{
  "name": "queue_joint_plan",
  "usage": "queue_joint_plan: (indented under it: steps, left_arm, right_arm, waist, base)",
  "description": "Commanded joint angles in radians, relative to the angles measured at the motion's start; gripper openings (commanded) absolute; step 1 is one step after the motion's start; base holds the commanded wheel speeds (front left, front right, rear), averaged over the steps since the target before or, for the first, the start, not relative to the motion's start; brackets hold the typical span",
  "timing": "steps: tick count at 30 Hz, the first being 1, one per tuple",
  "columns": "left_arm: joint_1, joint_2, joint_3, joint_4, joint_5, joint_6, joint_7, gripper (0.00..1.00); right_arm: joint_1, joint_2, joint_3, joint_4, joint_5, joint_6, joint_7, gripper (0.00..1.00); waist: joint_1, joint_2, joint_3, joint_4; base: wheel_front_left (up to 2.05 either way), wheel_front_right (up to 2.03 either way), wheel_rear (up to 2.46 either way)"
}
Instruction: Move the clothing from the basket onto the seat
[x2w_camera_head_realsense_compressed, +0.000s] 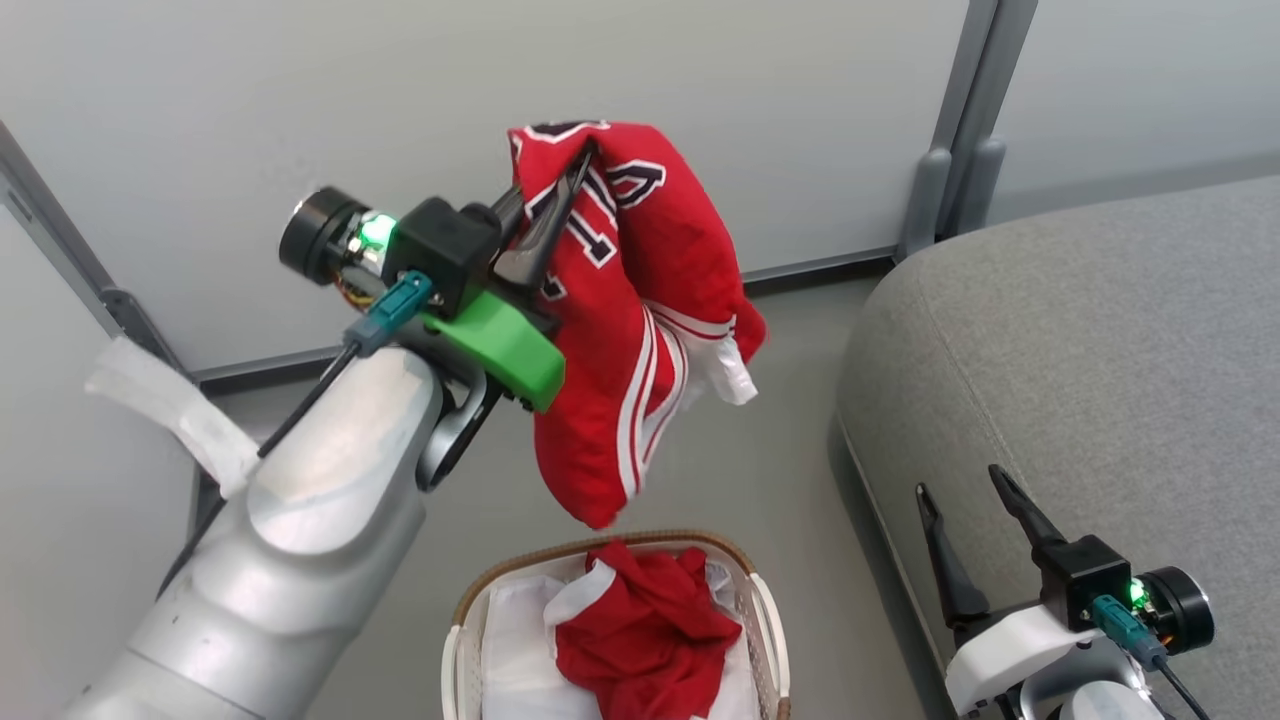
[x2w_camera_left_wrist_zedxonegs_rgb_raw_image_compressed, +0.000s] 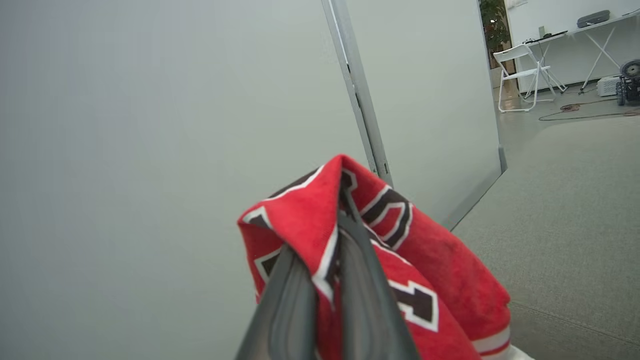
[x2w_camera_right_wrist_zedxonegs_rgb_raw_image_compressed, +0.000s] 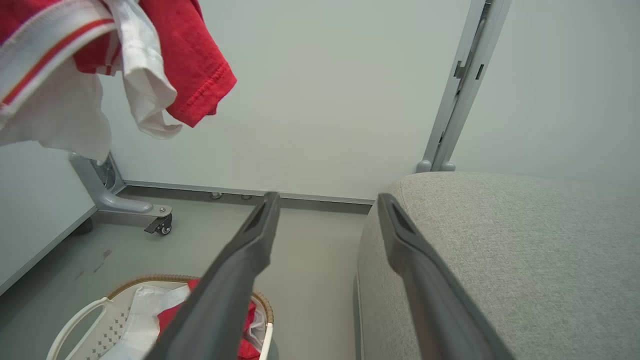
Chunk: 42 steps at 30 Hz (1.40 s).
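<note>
Grey floor (x2w_camera_head_realsense_compressed: 780, 480): basket (x2w_camera_head_realsense_compressed: 452, 665) holds 1 red garment (x2w_camera_head_realsense_compressed: 645, 630); left tool (x2w_camera_head_realsense_compressed: 585, 155) grips jersey (x2w_camera_head_realsense_compressed: 680, 240).

- Two red clothes: one jersey with letters (x2w_camera_head_realsense_compressed: 650, 260) held up in the air, and one plain red piece (x2w_camera_head_realsense_compressed: 645, 630) down in the basket (x2w_camera_head_realsense_compressed: 505, 570).
- One basket, with one white liner (x2w_camera_head_realsense_compressed: 510, 650) inside it.
- One big grey seat (x2w_camera_head_realsense_compressed: 1100, 330).
- Two grippers: one left gripper (x2w_camera_head_realsense_compressed: 585, 160) and one right gripper (x2w_camera_head_realsense_compressed: 958, 485).
- Two dark fingers (x2w_camera_right_wrist_zedxonegs_rgb_raw_image_compressed: 240, 270) on each gripper, so four fingers in all.
- One white folding chair (x2w_camera_left_wrist_zedxonegs_rgb_raw_image_compressed: 522, 70), far off in the left wrist view.
- One small wheel (x2w_camera_right_wrist_zedxonegs_rgb_raw_image_compressed: 162, 227) on the floor (x2w_camera_right_wrist_zedxonegs_rgb_raw_image_compressed: 310, 280) by the wall (x2w_camera_right_wrist_zedxonegs_rgb_raw_image_compressed: 325, 100).
</note>
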Motion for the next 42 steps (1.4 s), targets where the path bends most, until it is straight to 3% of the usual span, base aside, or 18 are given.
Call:
queue_joint_plan:
  steps: [1, 16, 23, 31, 37, 38, 39, 40, 41, 42]
  left_arm:
    - [-0.034, 0.008, -0.012, -0.006, -0.011, 0.002, 0.002, 0.00]
    - [-0.193, 0.003, -0.150, -0.020, -0.101, 0.002, 0.024, 0.00]
    - [-0.203, -0.013, -0.197, -0.032, -0.127, 0.002, 0.015, 0.00]
    - [-0.215, -0.016, -0.248, -0.060, -0.149, 0.002, 0.007, 0.00]
    - [-0.205, -0.016, -0.265, -0.057, -0.160, 0.002, 0.004, 0.00]
    - [-0.202, -0.016, -0.268, -0.056, -0.162, 0.002, 0.003, 0.00]
    - [-0.199, -0.016, -0.270, -0.056, -0.165, 0.002, 0.003, 0.00]
    - [-0.196, -0.015, -0.272, -0.055, -0.170, 0.002, 0.002, 0.00]
    - [-0.194, -0.014, -0.274, -0.054, -0.173, 0.002, 0.001, 0.00]
    - [-0.191, -0.012, -0.274, -0.052, -0.175, 0.002, 0.000, 0.00]
  right_arm:
    - [0.000, -0.004, 0.007, -0.005, 0.000, -0.001, -0.005, 1.00]
    - [-0.171, -0.004, 0.185, -0.015, 0.047, -0.001, -0.005, 1.00]
    - [-0.269, -0.004, 0.194, -0.002, 0.039, -0.001, -0.005, 1.00]
    - [-0.415, -0.004, 0.198, 0.085, -0.019, -0.001, -0.004, 1.00]
    - [-0.500, -0.004, 0.284, 0.191, 0.009, -0.001, -0.003, 1.00]
    - [-0.514, -0.004, 0.305, 0.211, 0.022, -0.001, -0.004, 0.46]
    - [-0.524, -0.004, 0.319, 0.224, 0.033, -0.001, -0.004, 0.37]
    - [-0.534, -0.004, 0.337, 0.237, 0.046, -0.001, -0.003, 0.15]
    - [-0.542, -0.004, 0.347, 0.243, 0.052, -0.001, -0.004, 0.00]
    - [-0.548, -0.004, 0.354, 0.247, 0.057, -0.001, -0.004, 0.00]
  waist:
    - [0.0001, 0.0000, -0.021, 0.001]
    - [0.0001, 0.0000, -0.026, 0.021]
    - [0.0001, 0.0000, -0.018, 0.041]
    - [0.0001, 0.0000, -0.005, 0.060]
    - [0.0001, 0.0000, 0.000, 0.064]
    - [0.0001, 0.0000, 0.001, 0.065]
    - [0.0001, 0.0000, 0.001, 0.065]
    - [0.0001, 0.0000, 0.002, 0.065]
    - [0.0001, 0.0000, 0.003, 0.065]
    - [0.0001, 0.0000, 0.004, 0.065]
  base:
    - [0.00, 0.00, 0.00]
    - [0.00, 0.00, 0.00]
    - [0.00, 0.00, 0.00]
    - [0.00, 0.00, 0.00]
    - [0.00, 0.00, 0.00]
    - [0.00, 0.00, 0.00]
    - [0.00, 0.00, 0.00]
    - [0.00, 0.00, 0.00]
    - [0.00, 0.00, 0.00]
    - [0.00, 0.00, 0.00]
